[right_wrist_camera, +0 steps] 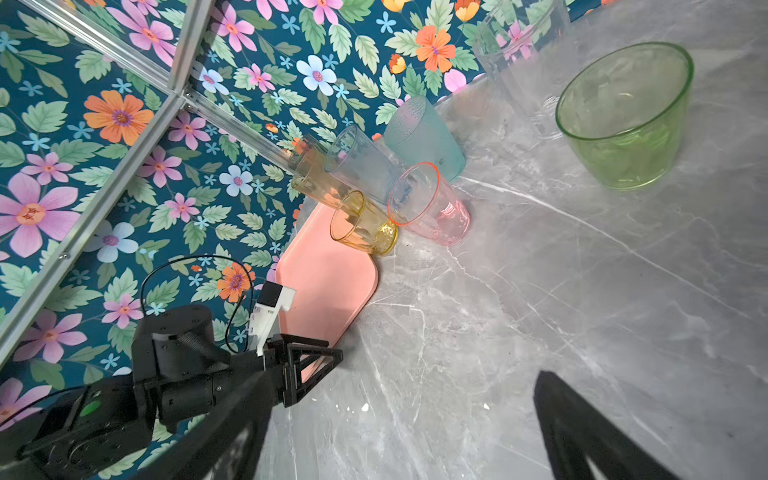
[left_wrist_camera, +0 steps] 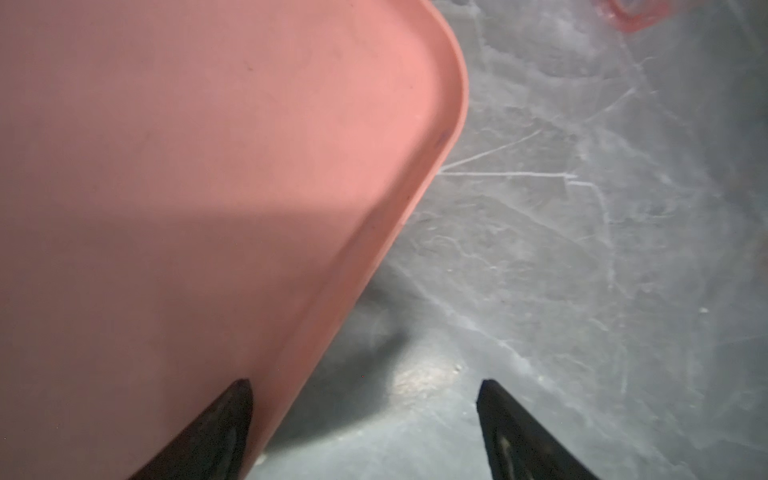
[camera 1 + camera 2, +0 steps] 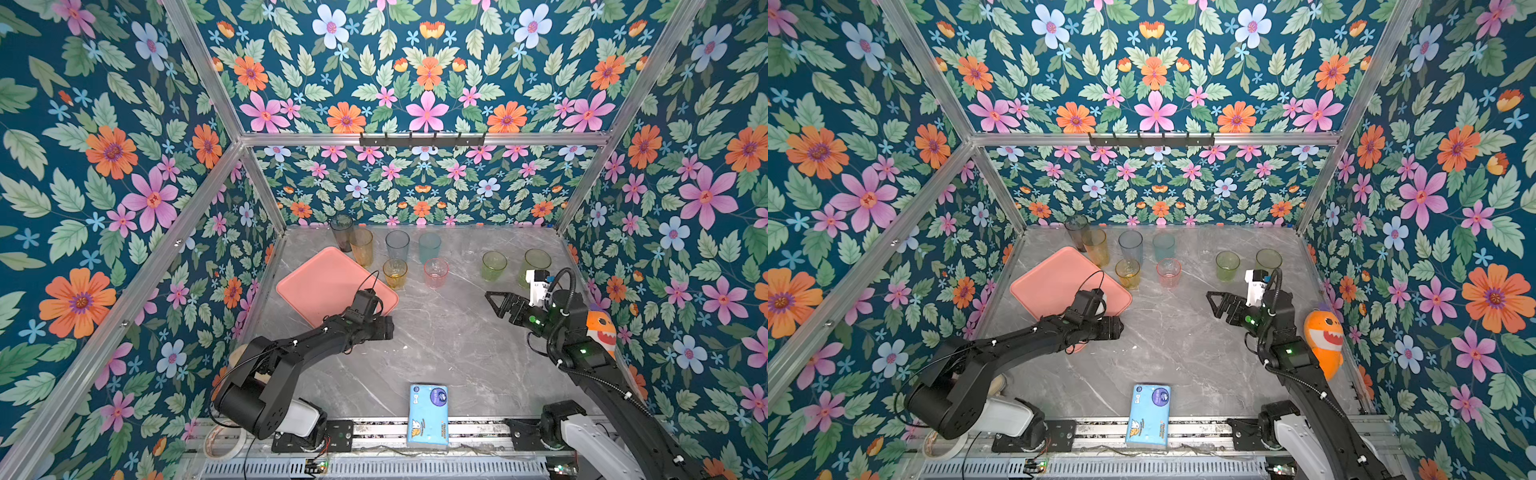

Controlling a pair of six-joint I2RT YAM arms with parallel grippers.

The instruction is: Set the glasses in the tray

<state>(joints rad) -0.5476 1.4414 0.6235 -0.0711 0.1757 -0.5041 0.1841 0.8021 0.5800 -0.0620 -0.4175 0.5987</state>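
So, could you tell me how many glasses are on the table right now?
9, none in the tray. Along the back: smoky grey glass, amber glass, blue-grey glass, teal glass, clear glass. Nearer: yellow glass, pink glass. Right side: green glass, second green glass, partly hidden.

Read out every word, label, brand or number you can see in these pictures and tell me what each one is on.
No text reads clearly enough to quote.
Blue tissue pack: dark round logo and orange print, too small and blurred to read.
White camera housing on the right arm: faint dark marks, unreadable.
Tray: no print visible.
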